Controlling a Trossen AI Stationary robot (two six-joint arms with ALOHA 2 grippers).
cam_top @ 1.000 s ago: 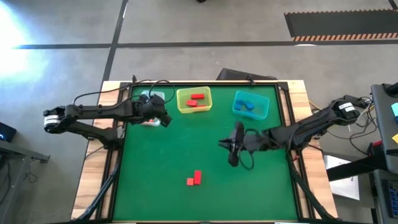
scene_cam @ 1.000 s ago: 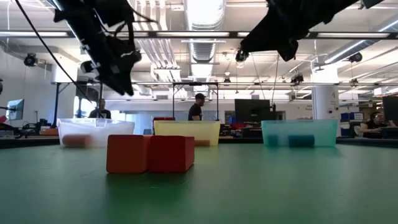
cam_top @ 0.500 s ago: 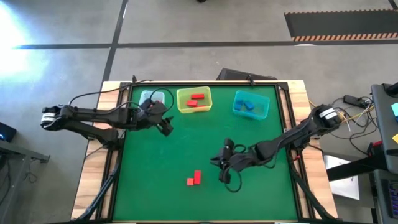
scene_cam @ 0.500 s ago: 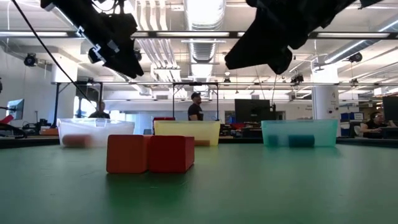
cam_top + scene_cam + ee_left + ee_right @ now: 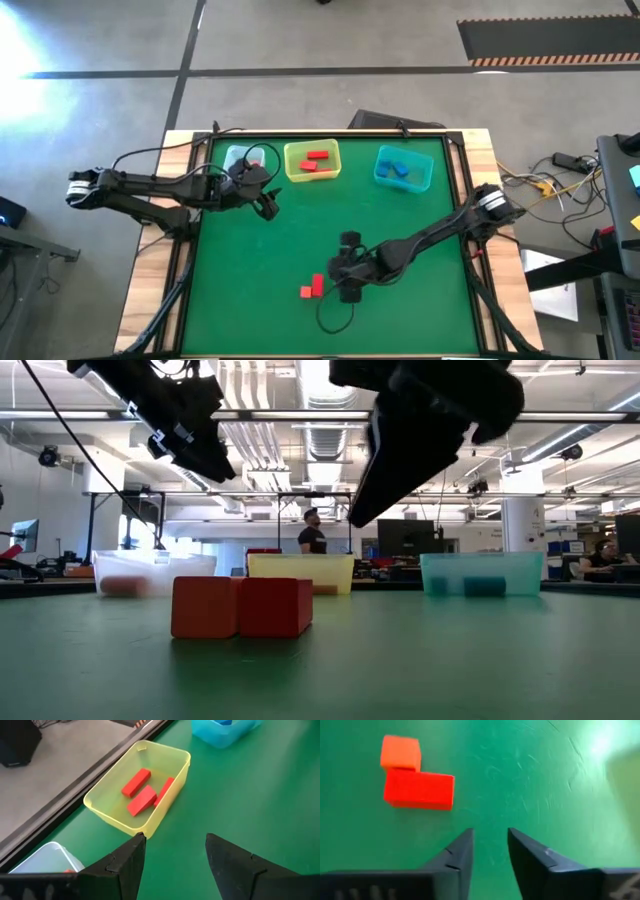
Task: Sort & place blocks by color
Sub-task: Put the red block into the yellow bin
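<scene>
The right gripper point(image 5: 490, 852) is hovering empty, fingers slightly parted, just beside 2 touching blocks: a red bar point(image 5: 419, 790) and an orange-red cube point(image 5: 400, 752). The left gripper point(image 5: 172, 855) is waiting open and empty near the yellow bin point(image 5: 170, 757).

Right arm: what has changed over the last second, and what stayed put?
The right gripper swung from mid-table toward the two loose blocks, empty, jaws starting to part. The left gripper shifted slightly by the clear bin, open. Blocks and bins unchanged.
</scene>
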